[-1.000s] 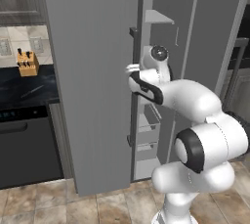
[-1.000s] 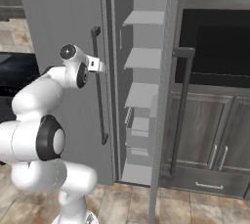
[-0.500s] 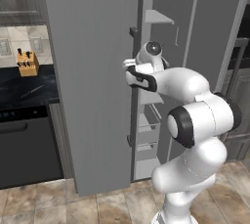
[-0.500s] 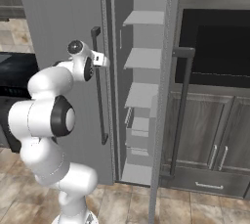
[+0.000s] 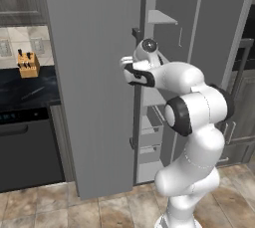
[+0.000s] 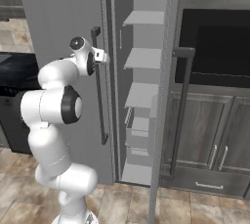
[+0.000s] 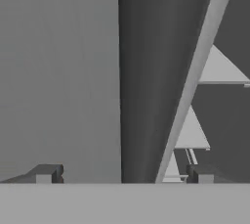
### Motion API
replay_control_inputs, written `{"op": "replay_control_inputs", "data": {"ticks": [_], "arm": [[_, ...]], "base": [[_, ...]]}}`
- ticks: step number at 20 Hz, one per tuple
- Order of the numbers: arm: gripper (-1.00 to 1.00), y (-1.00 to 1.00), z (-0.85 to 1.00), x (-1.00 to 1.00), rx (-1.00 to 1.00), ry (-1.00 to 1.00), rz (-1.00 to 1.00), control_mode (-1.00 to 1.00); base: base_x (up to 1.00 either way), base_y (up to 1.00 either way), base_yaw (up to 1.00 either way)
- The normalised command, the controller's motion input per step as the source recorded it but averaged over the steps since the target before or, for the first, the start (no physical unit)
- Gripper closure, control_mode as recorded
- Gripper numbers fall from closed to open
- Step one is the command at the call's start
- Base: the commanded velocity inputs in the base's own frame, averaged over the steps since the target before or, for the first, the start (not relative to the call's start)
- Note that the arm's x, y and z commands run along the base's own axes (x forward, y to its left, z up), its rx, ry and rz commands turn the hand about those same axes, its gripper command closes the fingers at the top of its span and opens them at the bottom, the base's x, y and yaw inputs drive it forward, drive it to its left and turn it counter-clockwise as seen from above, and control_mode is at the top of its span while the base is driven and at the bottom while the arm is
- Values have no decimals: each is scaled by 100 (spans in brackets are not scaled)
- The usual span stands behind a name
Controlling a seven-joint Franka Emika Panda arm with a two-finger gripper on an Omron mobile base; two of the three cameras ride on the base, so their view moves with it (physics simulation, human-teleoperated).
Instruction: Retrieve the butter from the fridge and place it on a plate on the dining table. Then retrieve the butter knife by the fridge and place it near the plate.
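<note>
Here the end effector (image 7: 121,174) gapes fully, empty, seemingly straddling the fridge (image 7: 58,71) door's edge.

The arm (image 5: 194,112) has folded up. A second ago its elbow hung low and out to the side. Now the elbow stands higher and closer to the fridge (image 5: 99,72), right above the base. The gripper (image 6: 101,56) has moved a little nearer to the edge of the fridge door (image 6: 63,32), up by the top of the dark handle (image 6: 99,86). Its fingers (image 7: 48,173) are as wide apart as before. The door gap looks the same.
</note>
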Motion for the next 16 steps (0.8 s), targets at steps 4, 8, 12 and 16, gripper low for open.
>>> {"op": "replay_control_inputs", "data": {"ticks": [4, 8, 12, 16], "arm": [[-100, 0, -17, 40, -1, 0, 0, -100], [-100, -3, -20, 32, 0, 0, 0, -100], [-100, 0, -3, 25, 0, -3, 0, -100], [100, 0, 0, 17, 0, -4, 0, -100]], "base": [[0, 0, 0], [0, 0, 0], [0, 0, 0], [0, 0, 0]]}}
